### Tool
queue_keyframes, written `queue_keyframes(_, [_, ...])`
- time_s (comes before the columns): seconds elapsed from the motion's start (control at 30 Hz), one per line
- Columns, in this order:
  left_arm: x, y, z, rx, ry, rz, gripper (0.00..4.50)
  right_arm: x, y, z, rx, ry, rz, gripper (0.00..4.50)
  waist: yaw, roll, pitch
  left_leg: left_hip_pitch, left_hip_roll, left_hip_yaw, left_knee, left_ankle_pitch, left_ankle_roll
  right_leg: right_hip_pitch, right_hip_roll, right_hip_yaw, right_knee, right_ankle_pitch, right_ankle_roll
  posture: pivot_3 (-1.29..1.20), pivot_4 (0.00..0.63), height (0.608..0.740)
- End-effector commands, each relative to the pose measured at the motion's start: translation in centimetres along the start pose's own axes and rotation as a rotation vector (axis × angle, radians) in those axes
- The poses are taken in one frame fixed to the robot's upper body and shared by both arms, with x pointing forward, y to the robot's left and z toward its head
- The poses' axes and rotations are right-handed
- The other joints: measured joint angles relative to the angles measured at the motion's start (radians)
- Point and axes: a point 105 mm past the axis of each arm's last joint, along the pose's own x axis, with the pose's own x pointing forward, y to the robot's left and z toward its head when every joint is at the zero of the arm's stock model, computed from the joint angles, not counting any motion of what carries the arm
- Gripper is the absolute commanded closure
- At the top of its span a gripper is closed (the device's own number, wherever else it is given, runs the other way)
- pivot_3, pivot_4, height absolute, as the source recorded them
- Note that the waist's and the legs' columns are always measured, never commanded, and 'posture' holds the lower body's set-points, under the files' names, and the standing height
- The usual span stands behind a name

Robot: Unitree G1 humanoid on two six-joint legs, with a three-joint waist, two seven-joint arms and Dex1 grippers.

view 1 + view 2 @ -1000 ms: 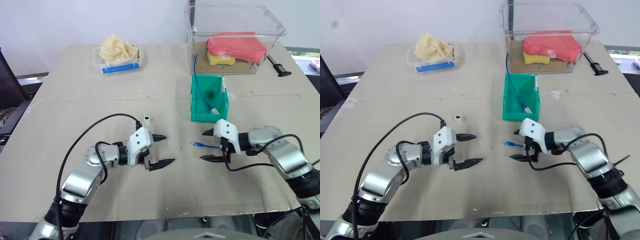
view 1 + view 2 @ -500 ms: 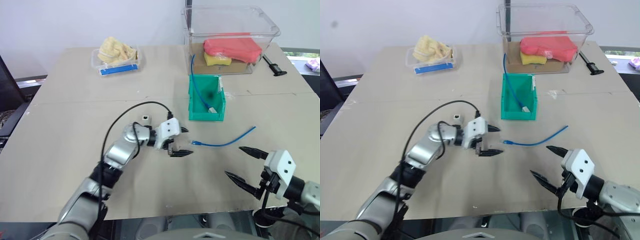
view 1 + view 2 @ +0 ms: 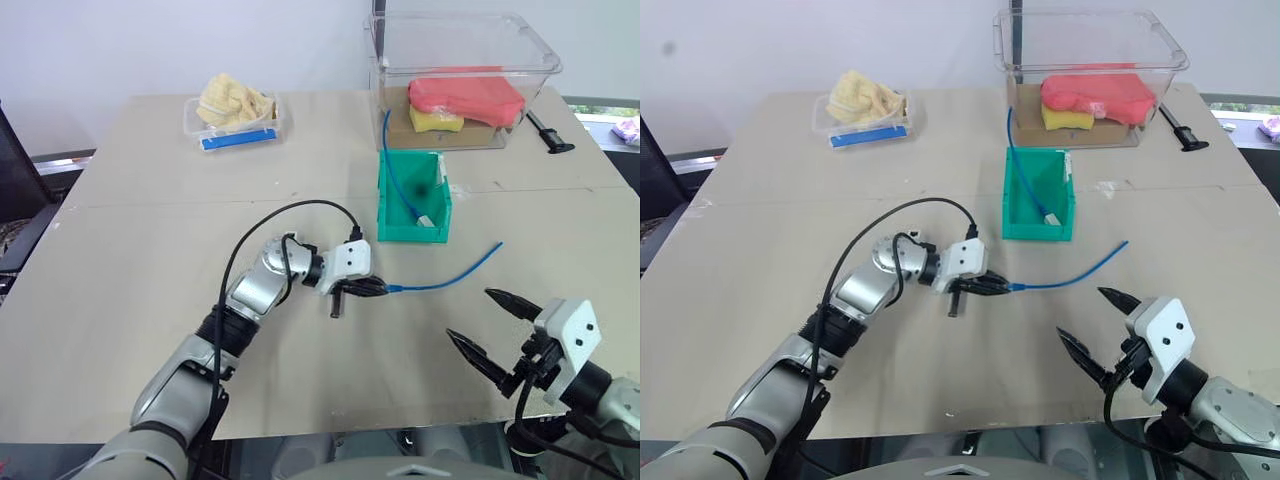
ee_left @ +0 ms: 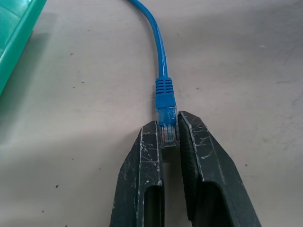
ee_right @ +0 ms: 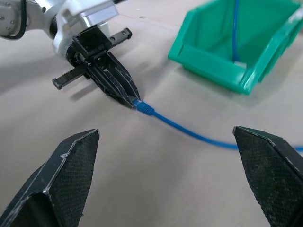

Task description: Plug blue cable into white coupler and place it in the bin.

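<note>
The blue cable (image 3: 445,277) lies loose on the table, curving from the middle towards the right. My left gripper (image 3: 378,288) is shut on its clear plug (image 4: 167,131), with the blue boot sticking out just past the fingertips. Behind the cable stands the green bin (image 3: 390,205). My right gripper (image 3: 468,314) hovers open near the table's front right edge, well apart from the cable; from its wrist view I see the left gripper (image 5: 131,100) pinching the plug (image 5: 143,108). The white coupler is hidden, where my left forearm now lies.
A second length of blue cable (image 3: 400,185) with a clear plug hangs into the bin. A large clear tub (image 3: 540,75) with red and yellow items stands behind it. A shallow clear tray (image 3: 240,137) with yellow cloth sits far left, and a black tool (image 3: 553,133) far right.
My left gripper moved right to the cable's end and shut on the plug. My right gripper drew back from the cable to the front right a second ago and stays open.
</note>
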Motion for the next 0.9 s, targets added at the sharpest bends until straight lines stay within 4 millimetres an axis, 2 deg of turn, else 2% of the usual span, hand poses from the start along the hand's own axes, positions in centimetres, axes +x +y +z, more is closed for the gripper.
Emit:
queue_keyframes(0.03, [-1.4, 0.9, 4.1, 0.106, -0.188, 0.107, 4.49, 0.8, 1.5, 0.1, 0.250, -0.017, 0.026, 0.00, 0.001, 0.000, 0.000, 0.000, 0.001, 0.000, 0.000, 0.000, 0.000, 0.000, 0.000, 0.000, 0.000, 0.000, 0.000, 0.00, 0.150, 0.740])
queue_keyframes(0.13, [-2.8, 1.6, 6.0, 0.194, -0.257, 0.199, 4.49, 1.6, 2.2, 1.1, 0.388, -0.062, 0.060, 0.00, 0.003, 0.000, 0.001, -0.002, 0.000, -0.001, 0.000, 0.000, 0.000, -0.001, -0.001, 0.000, 0.000, 0.001, -0.001, 0.00, 0.150, 0.740])
queue_keyframes(0.23, [-4.0, 1.8, 7.9, 0.273, -0.333, 0.277, 4.50, 3.4, 1.8, 2.9, 0.513, -0.144, 0.078, 0.87, -0.001, 0.000, 0.001, -0.001, 0.001, 0.000, 0.000, 0.000, 0.000, -0.001, 0.000, 0.000, 0.000, 0.001, -0.001, 0.00, 0.150, 0.740])
queue_keyframes(0.33, [-4.6, 1.9, 9.2, 0.328, -0.370, 0.324, 4.50, 4.9, 1.4, 4.2, 0.562, -0.176, 0.085, 2.28, 0.002, 0.000, 0.000, 0.000, 0.002, 0.001, 0.000, 0.000, 0.000, -0.001, 0.001, 0.000, 0.000, 0.002, -0.003, 0.00, 0.150, 0.740])
queue_keyframes(0.43, [-5.0, 1.9, 10.2, 0.366, -0.404, 0.360, 4.50, 6.7, 0.6, 5.4, 0.608, -0.204, 0.077, 2.28, 0.001, 0.000, 0.000, -0.001, 0.003, 0.000, 0.000, 0.000, 0.000, -0.001, 0.004, 0.000, 0.000, 0.003, -0.003, 0.00, 0.150, 0.740])
queue_keyframes(0.73, [-5.1, 1.4, 10.3, 0.420, -0.392, 0.362, 4.50, 8.4, 0.2, 7.1, 0.668, -0.238, 0.119, 2.28, -0.001, 0.000, 0.000, -0.001, 0.003, 0.001, 0.000, 0.002, -0.004, -0.001, 0.005, 0.001, -0.001, 0.003, -0.004, 0.00, 0.150, 0.740])
queue_keyframes(0.87, [-5.0, 1.1, 10.2, 0.421, -0.391, 0.357, 4.50, 8.6, 0.4, 7.7, 0.677, -0.254, 0.136, 3.53, -0.002, 0.000, 0.001, -0.001, 0.004, 0.001, 0.000, 0.001, -0.001, -0.001, 0.005, 0.001, -0.001, 0.003, -0.004, 0.00, 0.150, 0.740])
queue_keyframes(0.9, [-5.0, 1.0, 10.2, 0.420, -0.390, 0.356, 4.50, 8.6, 0.4, 7.7, 0.680, -0.257, 0.136, 3.53, -0.002, 0.000, 0.001, -0.001, 0.004, 0.001, 0.000, 0.000, -0.001, -0.001, 0.005, 0.001, -0.001, 0.003, -0.004, 0.00, 0.150, 0.740])
